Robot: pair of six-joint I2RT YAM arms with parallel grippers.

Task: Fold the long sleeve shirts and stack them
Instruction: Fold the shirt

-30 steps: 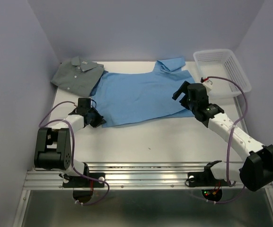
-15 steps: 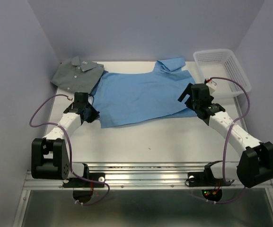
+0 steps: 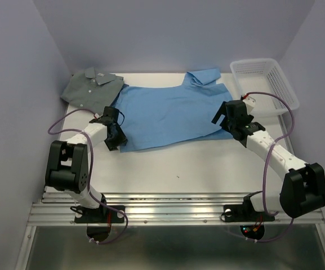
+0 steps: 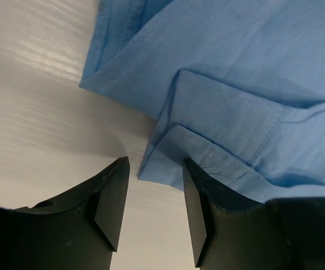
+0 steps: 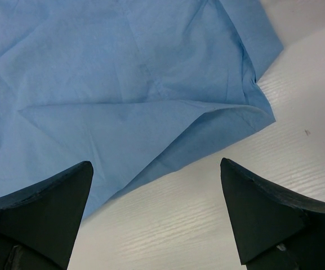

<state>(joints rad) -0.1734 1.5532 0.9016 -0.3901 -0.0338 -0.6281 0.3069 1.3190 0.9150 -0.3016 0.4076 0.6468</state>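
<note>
The left arm reaches in from the desk's (image 3: 179, 163) near-left side. Now the left gripper (image 4: 155, 164) sits at the blue shirt's (image 3: 168, 112) near-left corner, jaws parted, with the layered cloth edge right at the gap and nothing pinched yet. The right gripper (image 5: 155, 164) has come down a little and hovers wide open over the near-right corner. The shirt lies spread across the far middle of the desk. The grey shirt (image 3: 92, 87) sits folded in the far-left corner. Both corners look lined up for a fold.
</note>
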